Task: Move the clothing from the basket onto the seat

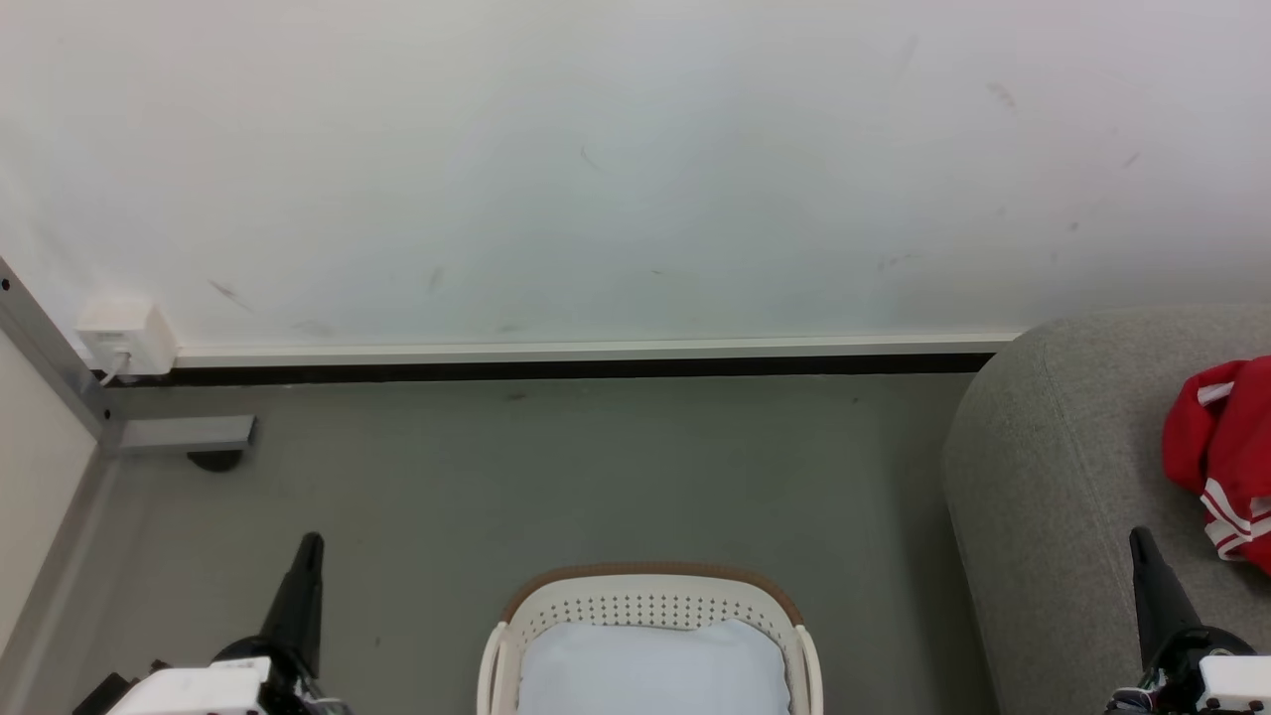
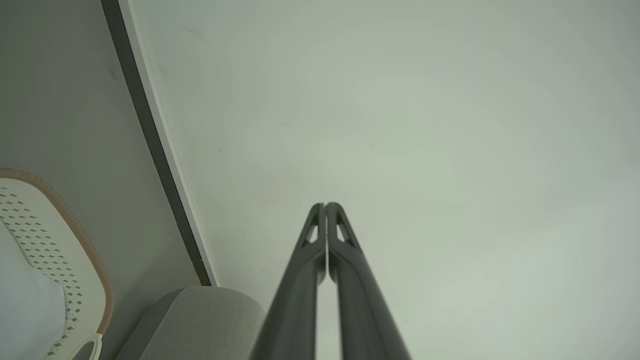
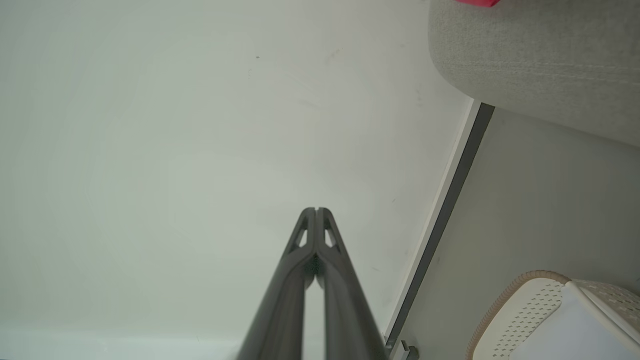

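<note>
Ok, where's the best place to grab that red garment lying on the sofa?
Pinch the raised fold at the top of the red garment, bringing the right hand down from above. It lies crumpled on the grey sofa, so that bunched ridge likely gives more to grip than the flat striped hem.

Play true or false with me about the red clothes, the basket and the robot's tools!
1. The red clothing lies on the grey seat. True.
2. A pale pad lies in the basket. True.
3. The basket stands on the seat. False: it stands on the floor, beside the seat.
4. The left tool and the right tool are both shut. True.
5. The right tool grips the clothing. False: it holds nothing.
</note>
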